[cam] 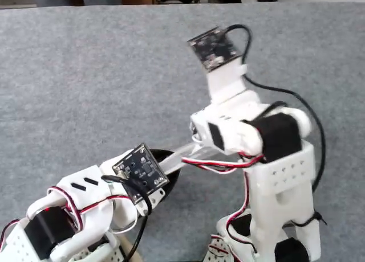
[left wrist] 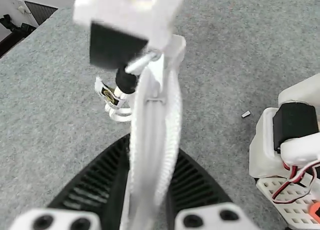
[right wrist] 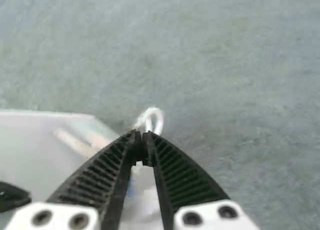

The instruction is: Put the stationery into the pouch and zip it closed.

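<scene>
Left pincer [left wrist: 152, 147] clamped on the pouch [left wrist: 167, 120] end, anchoring it over the near-middle counter [cam: 85, 74]. Right pincer [right wrist: 141, 136] is closed on the zip pull [right wrist: 151, 119], so I judge zipping's the step in hand.

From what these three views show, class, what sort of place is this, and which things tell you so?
Probably a robotics lab bench: a table covered in grey felt-like cloth, the white left arm and right arm with bare wiring, and a pale pouch held between them.
</scene>
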Tool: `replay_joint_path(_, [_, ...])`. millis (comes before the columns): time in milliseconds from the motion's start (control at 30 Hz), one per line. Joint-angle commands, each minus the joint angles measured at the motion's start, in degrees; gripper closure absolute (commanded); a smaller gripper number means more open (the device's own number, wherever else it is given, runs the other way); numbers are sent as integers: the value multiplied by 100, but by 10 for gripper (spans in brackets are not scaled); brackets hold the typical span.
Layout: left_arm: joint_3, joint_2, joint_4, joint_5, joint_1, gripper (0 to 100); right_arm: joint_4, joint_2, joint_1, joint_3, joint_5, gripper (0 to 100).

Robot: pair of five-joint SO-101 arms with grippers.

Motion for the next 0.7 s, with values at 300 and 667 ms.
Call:
replay_joint_path(300, [215,26,123,-44,-75,971,35,40,316,-945,-220,984])
replay_joint_path(667, [532,18,158,-88,-13,971,44,532,-642,-4,-571,813])
